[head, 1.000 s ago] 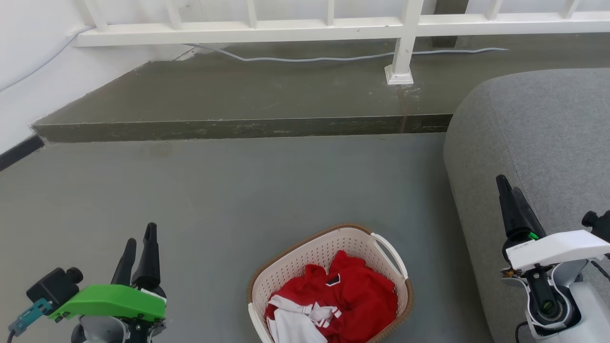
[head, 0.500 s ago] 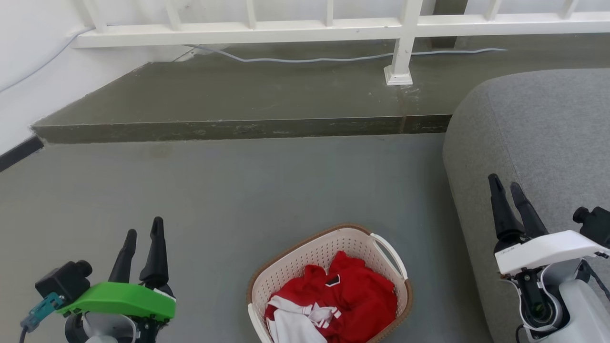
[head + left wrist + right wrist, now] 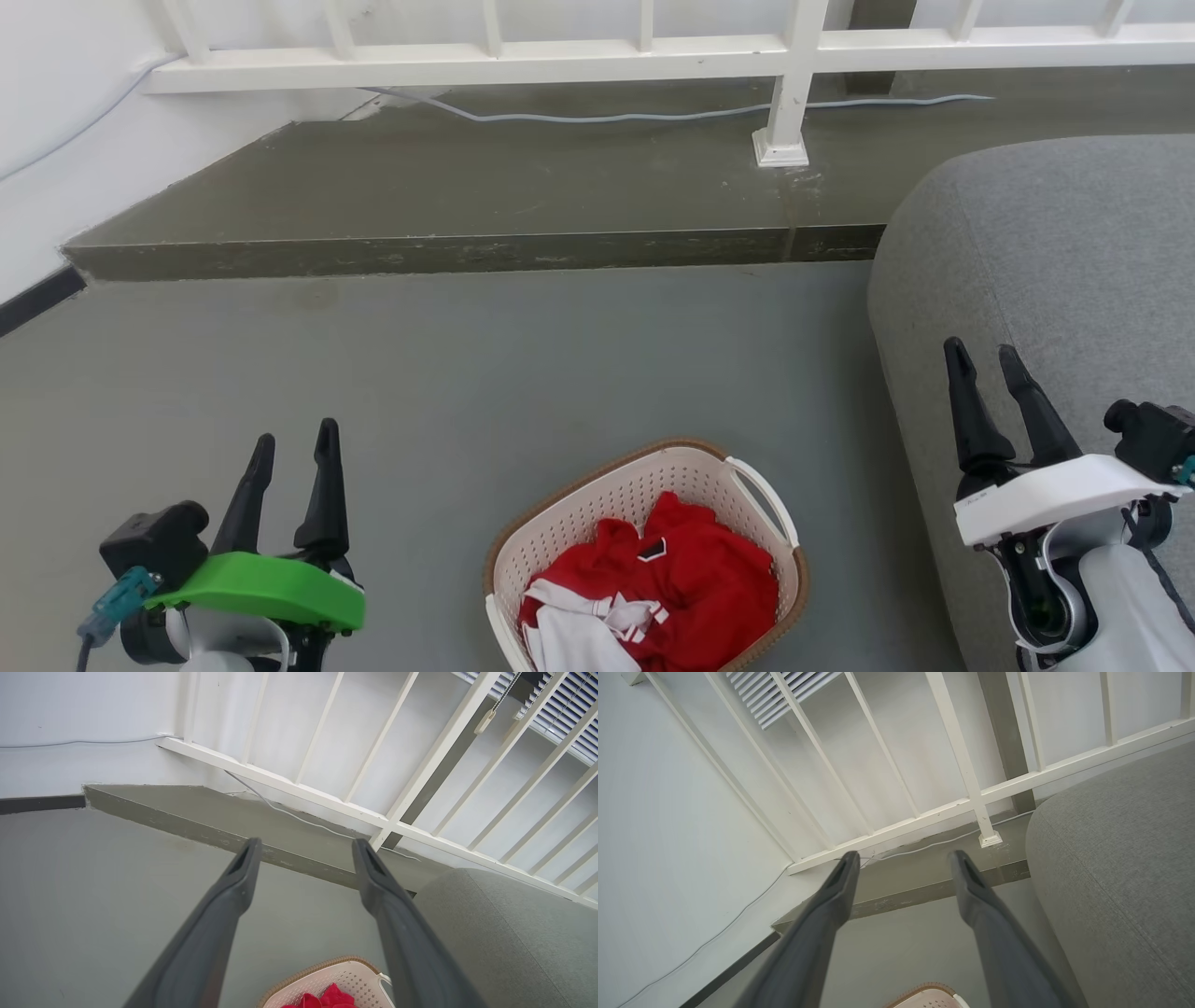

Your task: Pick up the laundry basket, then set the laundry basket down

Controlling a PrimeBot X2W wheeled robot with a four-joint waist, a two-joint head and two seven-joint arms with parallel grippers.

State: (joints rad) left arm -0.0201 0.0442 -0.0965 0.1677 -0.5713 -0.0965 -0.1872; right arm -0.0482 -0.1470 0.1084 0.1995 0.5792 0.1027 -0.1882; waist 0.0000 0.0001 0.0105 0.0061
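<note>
The laundry basket (image 3: 597,504), cream-white and perforated with a brown rim and a white loop handle on its right side, stands on the grey floor at the bottom middle of the head view, holding red and white clothes. Its far rim also peeks into the left wrist view (image 3: 345,975) and the right wrist view (image 3: 924,996). My left gripper (image 3: 296,441) hovers open to the basket's left, well apart from it. On the other side, my right gripper (image 3: 980,350) is open too, over the sofa's edge. Neither holds anything.
A grey sofa (image 3: 1055,252) fills the right side, close to the basket. A raised concrete step (image 3: 467,252) crosses the floor ahead, with a white railing (image 3: 784,56) and a loose cable (image 3: 607,117) on it. A white wall (image 3: 56,140) stands at the left.
Both grippers have turned and shifted inward toward the basket: the left one rightward and up, the right one leftward. The basket has not moved.
</note>
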